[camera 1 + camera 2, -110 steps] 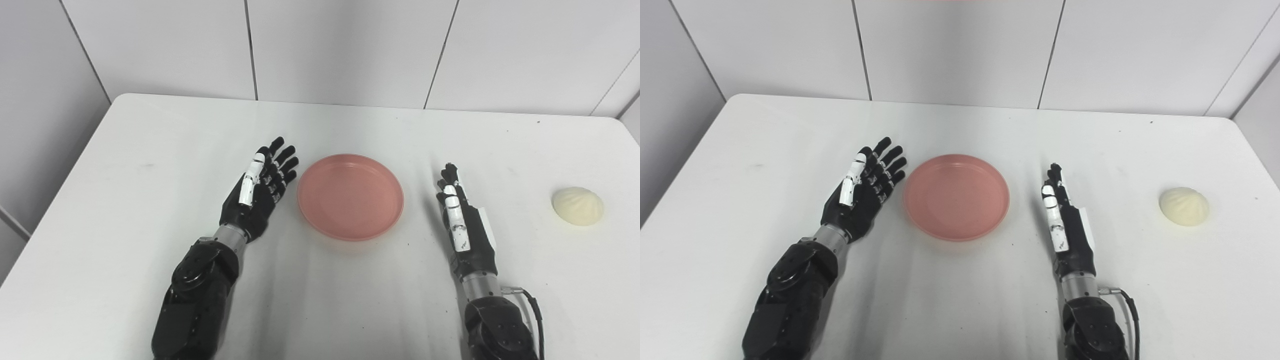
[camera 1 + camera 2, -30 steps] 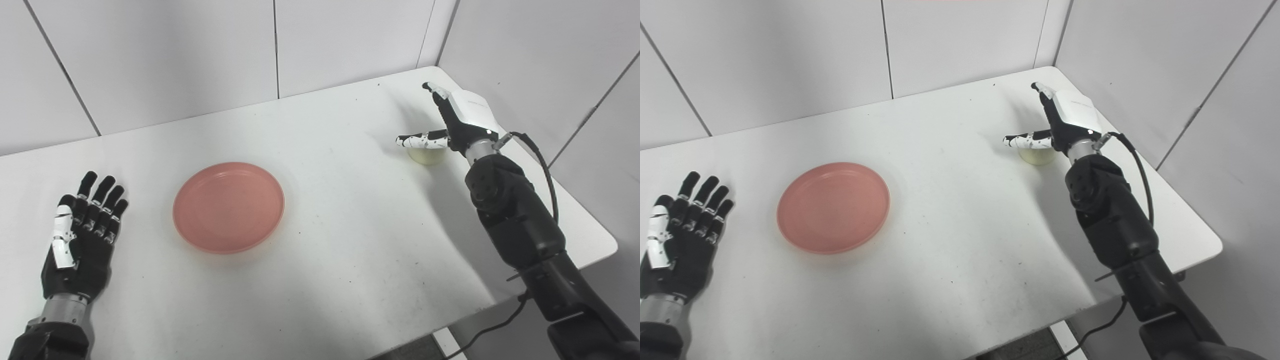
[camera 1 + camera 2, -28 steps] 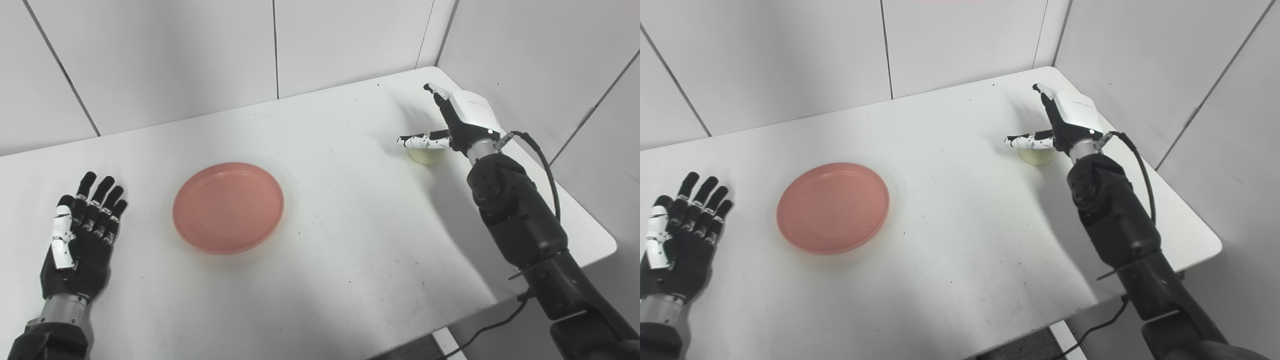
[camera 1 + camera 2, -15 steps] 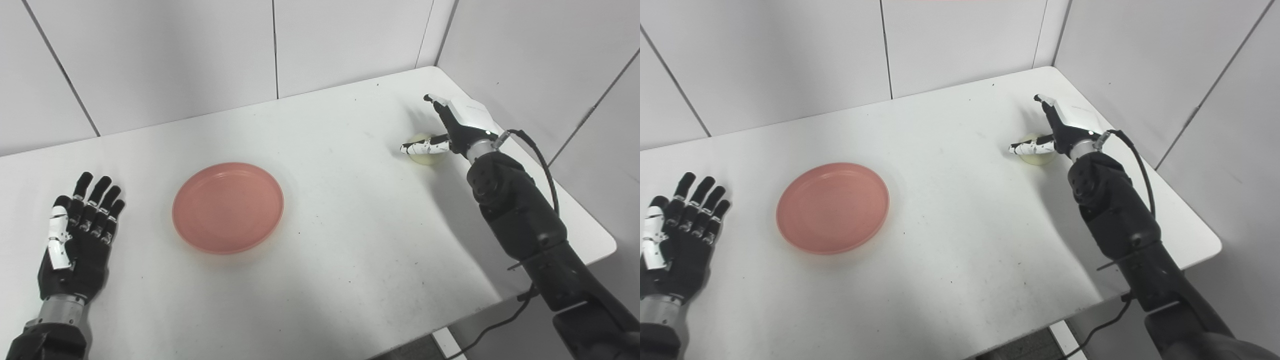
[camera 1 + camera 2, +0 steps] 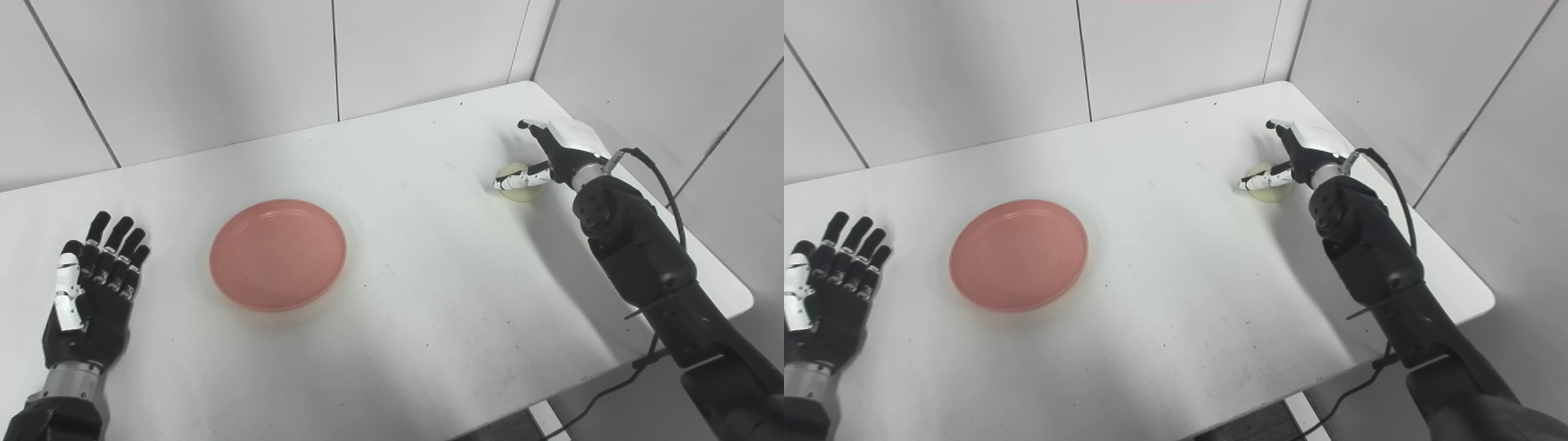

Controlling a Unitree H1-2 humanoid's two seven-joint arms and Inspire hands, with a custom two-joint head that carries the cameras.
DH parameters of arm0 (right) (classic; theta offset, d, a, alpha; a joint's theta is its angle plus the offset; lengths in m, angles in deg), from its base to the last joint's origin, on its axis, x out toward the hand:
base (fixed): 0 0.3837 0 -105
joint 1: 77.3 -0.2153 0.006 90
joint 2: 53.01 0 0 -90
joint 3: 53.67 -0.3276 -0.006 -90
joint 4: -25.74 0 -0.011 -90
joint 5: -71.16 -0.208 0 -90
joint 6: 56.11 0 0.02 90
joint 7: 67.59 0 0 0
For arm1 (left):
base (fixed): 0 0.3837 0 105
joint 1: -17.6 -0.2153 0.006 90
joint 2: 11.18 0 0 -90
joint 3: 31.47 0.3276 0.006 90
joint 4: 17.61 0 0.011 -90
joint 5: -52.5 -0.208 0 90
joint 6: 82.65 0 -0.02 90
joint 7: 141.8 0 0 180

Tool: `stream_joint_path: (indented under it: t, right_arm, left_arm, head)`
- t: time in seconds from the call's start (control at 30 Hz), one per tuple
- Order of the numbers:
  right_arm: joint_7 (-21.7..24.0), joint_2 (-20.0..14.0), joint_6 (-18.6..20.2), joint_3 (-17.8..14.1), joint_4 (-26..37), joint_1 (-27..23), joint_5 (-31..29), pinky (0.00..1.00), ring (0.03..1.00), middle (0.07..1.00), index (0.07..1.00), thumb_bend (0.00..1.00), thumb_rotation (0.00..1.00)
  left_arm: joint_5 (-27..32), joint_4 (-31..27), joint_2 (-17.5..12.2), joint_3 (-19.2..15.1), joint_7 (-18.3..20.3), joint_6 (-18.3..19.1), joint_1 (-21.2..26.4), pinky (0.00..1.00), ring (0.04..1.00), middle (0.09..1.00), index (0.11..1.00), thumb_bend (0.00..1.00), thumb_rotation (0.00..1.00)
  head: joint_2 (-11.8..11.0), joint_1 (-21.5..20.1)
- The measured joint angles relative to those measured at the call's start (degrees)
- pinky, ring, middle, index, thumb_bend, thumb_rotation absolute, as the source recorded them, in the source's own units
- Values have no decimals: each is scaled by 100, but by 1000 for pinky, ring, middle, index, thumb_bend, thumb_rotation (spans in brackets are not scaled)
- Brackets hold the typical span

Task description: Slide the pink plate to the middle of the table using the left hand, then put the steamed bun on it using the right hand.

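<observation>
The pink plate [image 5: 278, 253] lies left of centre on the white table [image 5: 416, 294]. At the upper right, the right robot hand [image 5: 554, 156] is spread open over the steamed bun [image 5: 521, 187], thumb against its near side, not yet closed on it. At the lower left, the left robot hand [image 5: 92, 288] rests flat, fingers apart, holding nothing.

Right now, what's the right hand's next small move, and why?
Probably close the right hand on the steamed bun. Its fingers are spread, the thumb lies across the bun's near side, and nothing is gripped yet. The pink plate sits empty, and the left hand rests open.
</observation>
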Motion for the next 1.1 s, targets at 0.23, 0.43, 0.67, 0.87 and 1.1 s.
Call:
stream_joint_path:
  t: [0.23, 0.43, 0.67, 0.87, 1.1]
  right_arm:
    - [401, -40, 58, -4, 4, -20, 148, 693, 848, 901, 866, 914, 389]
    - [630, -42, 61, -85, -5, -56, 204, 726, 871, 918, 871, 906, 346]
    - [959, -23, 66, -125, -5, -60, 375, 742, 878, 915, 871, 889, 326]
    - [1067, 17, 67, -158, -128, -92, 555, 747, 867, 890, 863, 859, 306]
    - [838, 21, 66, -144, -339, -188, 508, 667, 765, 825, 807, 828, 198]
  left_arm:
    - [2, -3, 0, -8, 0, 15, 1, 991, 946, 937, 945, 356, 1000]
    - [2, -5, -4, -8, 0, 26, 4, 997, 952, 945, 951, 357, 1000]
    - [3, -5, -17, -8, 0, 26, 4, 999, 954, 945, 950, 358, 1000]
    - [3, -10, -17, -6, 0, 27, 3, 998, 954, 944, 948, 360, 1000]
    - [3, -28, -17, -5, -6, 39, -2, 996, 953, 944, 950, 366, 1000]
  head:
    - [18, -17]
    - [44, -9]
    - [62, 18]
    - [70, 26]
    - [79, 35]
